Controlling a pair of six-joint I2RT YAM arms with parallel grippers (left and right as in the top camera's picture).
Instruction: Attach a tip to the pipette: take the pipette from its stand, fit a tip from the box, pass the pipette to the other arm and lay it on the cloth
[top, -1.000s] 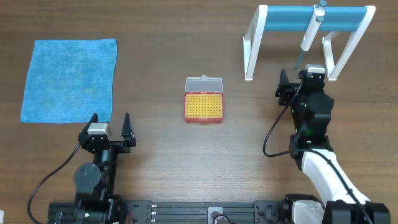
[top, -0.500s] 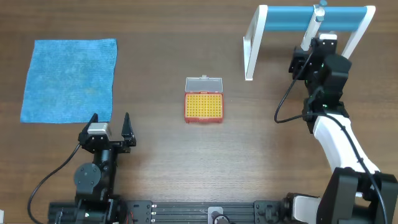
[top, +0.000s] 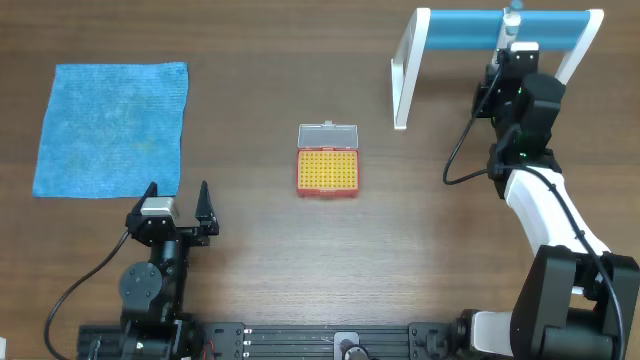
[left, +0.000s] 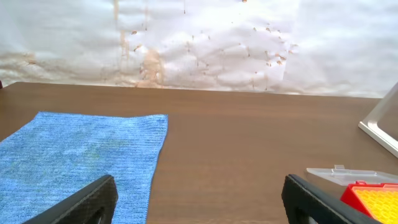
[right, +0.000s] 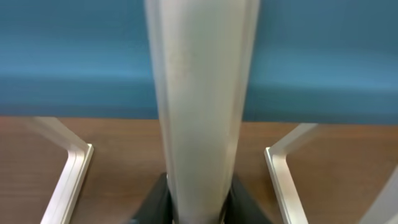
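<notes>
The white pipette (top: 512, 19) hangs from the blue bar of its stand (top: 460, 28) at the far right. My right gripper (top: 506, 68) is up against it. In the right wrist view the pipette's body (right: 199, 93) runs down between the two dark fingers (right: 154, 200), which press on both of its sides. The orange tip box (top: 327, 171) sits mid-table with its clear lid folded back. The blue cloth (top: 112, 128) lies flat at the far left. My left gripper (top: 177, 196) stays open near the front edge, just short of the cloth (left: 74, 155), holding nothing.
The stand's white legs (top: 404, 75) rise on either side of my right gripper, and show as angled brackets (right: 68, 174) in the right wrist view. The tip box (left: 373, 198) lies off to one side of my left gripper. Bare wood lies between cloth, box and stand.
My right gripper has moved a short way forward, into the stand, and now has the hanging pipette between its fingers. The left arm has not moved.
</notes>
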